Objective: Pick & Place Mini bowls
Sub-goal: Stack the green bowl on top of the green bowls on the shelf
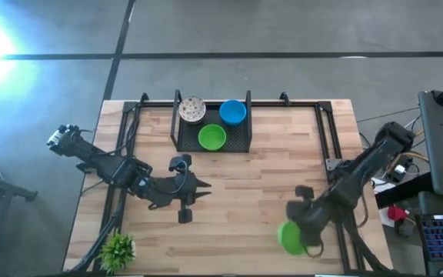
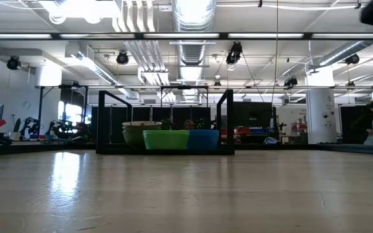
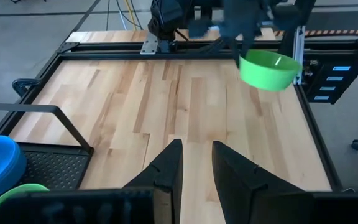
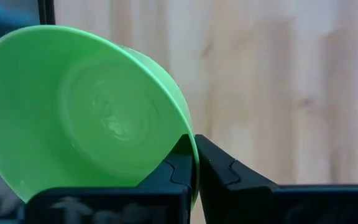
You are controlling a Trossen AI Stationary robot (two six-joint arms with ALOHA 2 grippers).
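My right gripper (image 4: 194,163) pinches the rim of a green mini bowl (image 4: 86,112) above the plank table (image 1: 244,185), near its front right corner.
Far from my closed fingers, across bare boards, the black mesh tray (image 1: 183,142) holds speckled (image 1: 191,109), blue (image 1: 233,112) and green (image 1: 211,138) bowls; my left gripper (image 3: 196,163) hovers slightly parted mid-table; an industrial hall lies behind.

Green mini bowl (image 1: 290,237) tilted, rim pinched in right gripper (image 4: 194,163). Speckled bowl (image 1: 191,110), blue bowl (image 1: 233,112), second green bowl (image 1: 211,138) well apart from it.
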